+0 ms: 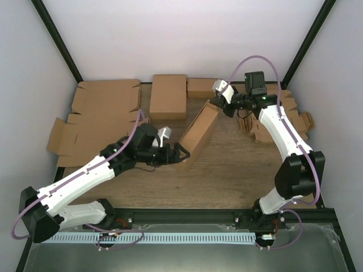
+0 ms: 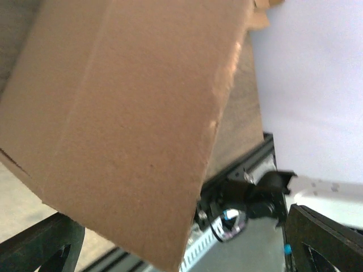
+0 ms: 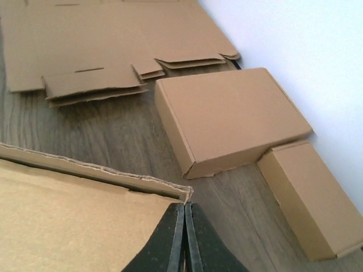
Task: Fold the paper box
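Bright, even light; left wrist view blurred.

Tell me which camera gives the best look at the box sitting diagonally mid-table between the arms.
The top external view: it shows the whole paper box, outline and diagonal lie included. The left wrist view is filled by one blurred face of it; the right wrist view catches only one corner and an edge.
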`<action>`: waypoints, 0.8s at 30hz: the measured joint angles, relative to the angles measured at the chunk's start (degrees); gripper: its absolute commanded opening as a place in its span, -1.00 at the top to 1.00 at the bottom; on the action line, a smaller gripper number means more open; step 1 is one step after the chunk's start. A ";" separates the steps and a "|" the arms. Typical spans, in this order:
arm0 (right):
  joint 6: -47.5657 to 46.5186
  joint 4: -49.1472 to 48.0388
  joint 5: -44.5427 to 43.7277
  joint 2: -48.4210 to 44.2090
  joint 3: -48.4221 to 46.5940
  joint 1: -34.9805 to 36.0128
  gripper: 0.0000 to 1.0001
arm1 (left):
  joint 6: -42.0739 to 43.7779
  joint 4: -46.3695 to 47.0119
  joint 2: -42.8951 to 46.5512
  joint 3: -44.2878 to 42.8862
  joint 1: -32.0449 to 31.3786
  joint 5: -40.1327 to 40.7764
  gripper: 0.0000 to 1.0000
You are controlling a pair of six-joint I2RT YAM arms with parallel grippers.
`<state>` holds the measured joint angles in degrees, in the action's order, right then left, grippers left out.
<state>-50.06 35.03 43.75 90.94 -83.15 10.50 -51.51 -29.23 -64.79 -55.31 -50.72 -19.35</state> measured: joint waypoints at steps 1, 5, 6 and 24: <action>3.21 -0.72 -1.20 -0.74 0.11 0.17 0.99 | 1.31 -0.48 0.04 0.00 2.49 -0.87 -1.00; 15.74 -2.56 -6.82 -2.45 0.31 0.76 0.99 | 7.15 -2.40 -1.84 -2.14 11.02 -3.37 -1.00; 18.47 -2.93 -8.09 -2.54 0.44 0.83 0.99 | 8.90 -3.04 -3.02 -3.45 13.16 -3.82 -1.00; 56.68 -1.99 -28.26 -10.36 9.88 7.19 0.99 | 28.04 -5.01 -15.21 -17.86 25.75 -0.22 -1.00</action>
<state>6.61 33.04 15.49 80.58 -73.28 17.69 -23.46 -34.24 -80.01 -73.17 -24.97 -19.57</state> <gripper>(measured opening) 0.011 0.997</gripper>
